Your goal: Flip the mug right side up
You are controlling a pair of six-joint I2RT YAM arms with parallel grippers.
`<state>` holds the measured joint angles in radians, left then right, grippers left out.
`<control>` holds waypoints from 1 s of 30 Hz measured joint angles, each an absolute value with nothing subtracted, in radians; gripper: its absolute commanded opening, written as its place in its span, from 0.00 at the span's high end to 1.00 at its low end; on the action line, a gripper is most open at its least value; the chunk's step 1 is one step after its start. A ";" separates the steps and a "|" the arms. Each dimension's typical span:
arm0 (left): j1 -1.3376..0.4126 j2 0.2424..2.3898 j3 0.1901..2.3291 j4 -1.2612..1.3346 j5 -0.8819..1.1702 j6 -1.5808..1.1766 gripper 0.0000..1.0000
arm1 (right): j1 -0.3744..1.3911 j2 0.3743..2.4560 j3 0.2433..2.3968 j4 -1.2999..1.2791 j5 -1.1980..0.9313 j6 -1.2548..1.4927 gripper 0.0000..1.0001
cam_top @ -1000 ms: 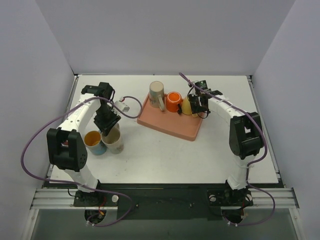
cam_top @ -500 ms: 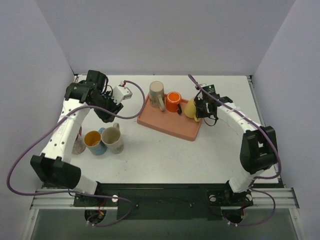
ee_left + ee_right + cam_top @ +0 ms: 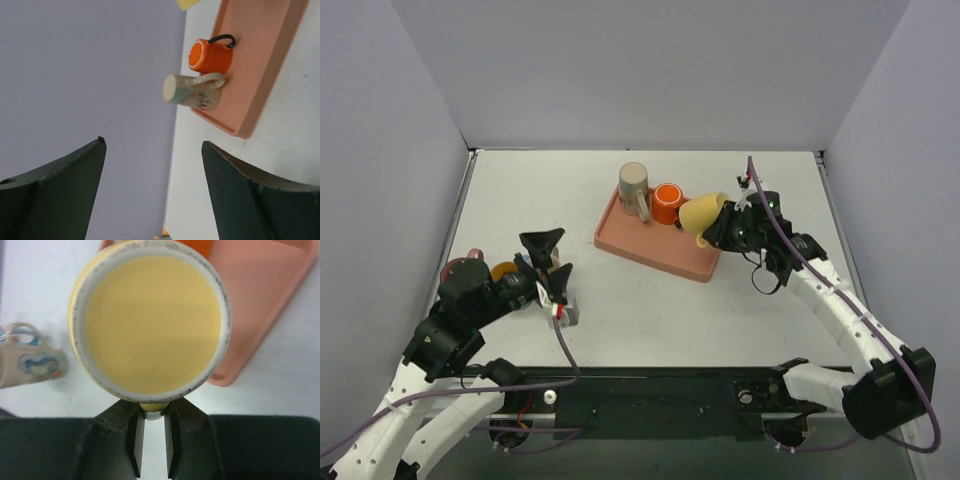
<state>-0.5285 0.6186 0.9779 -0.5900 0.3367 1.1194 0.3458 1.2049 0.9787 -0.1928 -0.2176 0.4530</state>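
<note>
Yellow mug (image 3: 700,214) held sideways, base toward right fingers (image 3: 179,432) pinching its handle (image 3: 152,409); left fingers (image 3: 65,195) spread.

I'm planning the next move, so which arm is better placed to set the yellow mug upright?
Right. The right end effector is shut on the yellow mug, holding it tilted above the tray. The left end effector is open, empty and across the table.
</note>
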 measured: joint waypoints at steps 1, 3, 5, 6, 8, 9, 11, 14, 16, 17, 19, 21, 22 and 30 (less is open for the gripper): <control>-0.557 0.579 0.906 -0.517 0.333 1.172 0.12 | 0.369 1.173 0.971 -0.188 -0.220 0.472 1.00; -0.611 0.515 0.740 -0.350 0.330 1.293 0.13 | 0.454 1.095 0.955 -0.167 -0.232 0.513 1.00; -0.649 0.502 0.616 -0.225 0.321 1.399 0.15 | 0.534 1.039 0.946 -0.134 -0.253 0.555 1.00; -0.660 0.508 0.579 -0.186 0.316 1.442 0.15 | 0.575 1.016 0.942 -0.113 -0.264 0.577 1.00; -0.669 0.529 0.521 -0.089 0.303 1.515 0.15 | 0.657 0.990 0.940 -0.077 -0.269 0.613 1.00; -0.670 0.538 0.501 -0.039 0.297 1.545 0.15 | 0.697 0.987 0.940 -0.060 -0.270 0.629 1.00; -0.671 0.548 0.474 0.053 0.291 1.596 0.15 | 0.775 0.998 0.940 -0.025 -0.269 0.654 1.00; -0.673 0.550 0.454 0.163 0.291 1.645 0.15 | 0.852 1.035 0.945 0.002 -0.272 0.675 1.00; -0.673 0.550 0.450 0.216 0.292 1.665 0.15 | 0.886 1.065 0.954 0.004 -0.278 0.681 1.00; -0.673 0.550 0.450 0.237 0.292 1.673 0.16 | 0.895 1.079 0.958 0.006 -0.278 0.683 1.00; -0.673 0.546 0.450 0.258 0.294 1.689 0.18 | 0.907 1.102 0.967 0.011 -0.278 0.685 1.00; -0.673 0.540 0.450 0.260 0.304 1.706 0.19 | 0.918 1.118 0.979 0.018 -0.277 0.685 1.00; -0.674 0.537 0.450 0.258 0.308 1.712 0.21 | 0.922 1.124 0.988 0.020 -0.277 0.685 1.00; -0.675 0.459 0.451 0.131 0.355 1.750 0.21 | 0.944 1.131 1.036 0.046 -0.276 0.681 1.00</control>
<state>-0.6754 0.4595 0.4507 0.1314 0.3546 1.7500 0.9436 1.1313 1.0355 0.0460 -0.2764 0.6807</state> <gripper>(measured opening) 0.786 0.133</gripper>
